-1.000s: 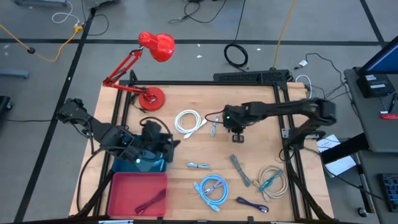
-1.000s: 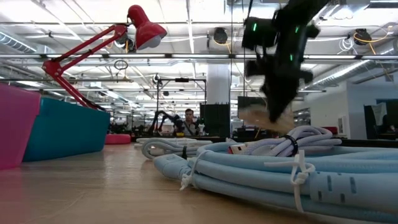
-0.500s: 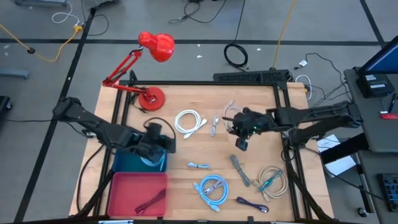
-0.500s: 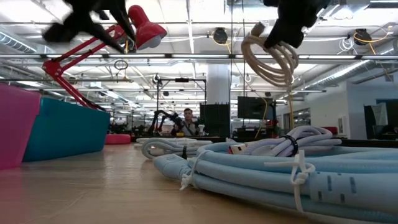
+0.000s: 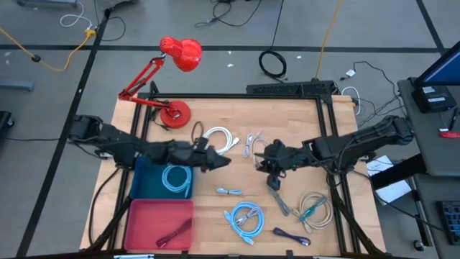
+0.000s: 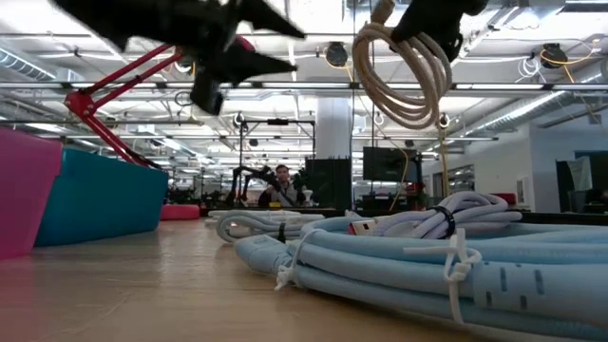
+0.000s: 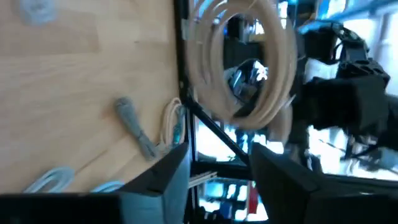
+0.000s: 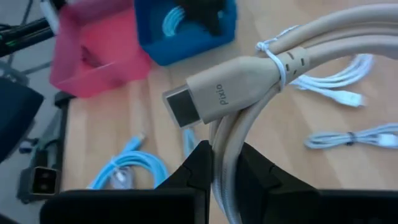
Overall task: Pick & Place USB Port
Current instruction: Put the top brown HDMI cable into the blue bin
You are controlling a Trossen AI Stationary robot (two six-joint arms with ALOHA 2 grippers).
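Right gripper (image 8: 219,163): fingers clamped on a coiled beige cable (image 8: 249,81), plug end foremost, raised above mid-table; white cables (image 5: 219,140) beyond it. Left gripper (image 5: 215,160): fingers parted, nothing between them, just past the blue bin (image 5: 144,185); light-blue cable (image 5: 176,178) inside that bin, red bin (image 5: 147,216) adjoining.

Matt wooden table (image 5: 237,115), braided beige cable (image 8: 261,74)

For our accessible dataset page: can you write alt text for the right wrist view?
The right gripper is shut on a coiled beige cable held above the wooden table. Below lie light blue cables, a blue bin and a red bin.
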